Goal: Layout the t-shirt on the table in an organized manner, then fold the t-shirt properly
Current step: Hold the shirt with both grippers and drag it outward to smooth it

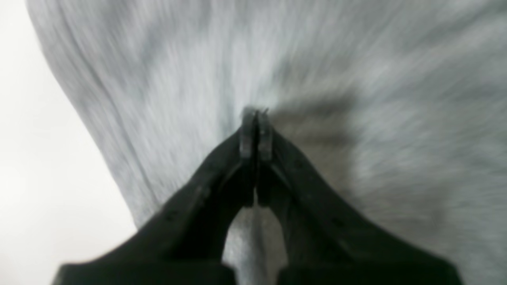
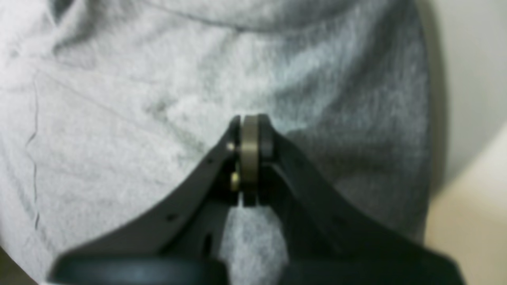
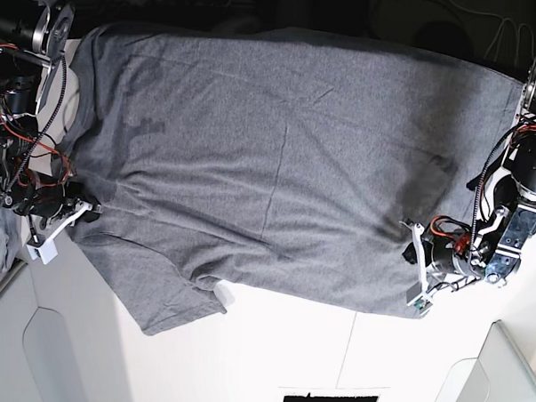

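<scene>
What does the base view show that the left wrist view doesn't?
Only the base view shows the whole t-shirt spread across the table, one sleeve, both arms, and the right gripper at the shirt's edge. Only the left wrist view shows the left gripper up close, shut, its tip against blurred grey cloth. Both show the grey t-shirt, white table and left gripper.

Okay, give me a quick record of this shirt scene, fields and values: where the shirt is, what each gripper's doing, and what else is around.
t-shirt: grey, spread mostly flat, one sleeve showing at lower left in the base view
table: white, bare below the shirt
left gripper: shut, over the shirt fabric near its edge; a grip cannot be told
right gripper: shut, over wrinkled fabric; a grip cannot be told
bins: light grey, at the lower corners
</scene>
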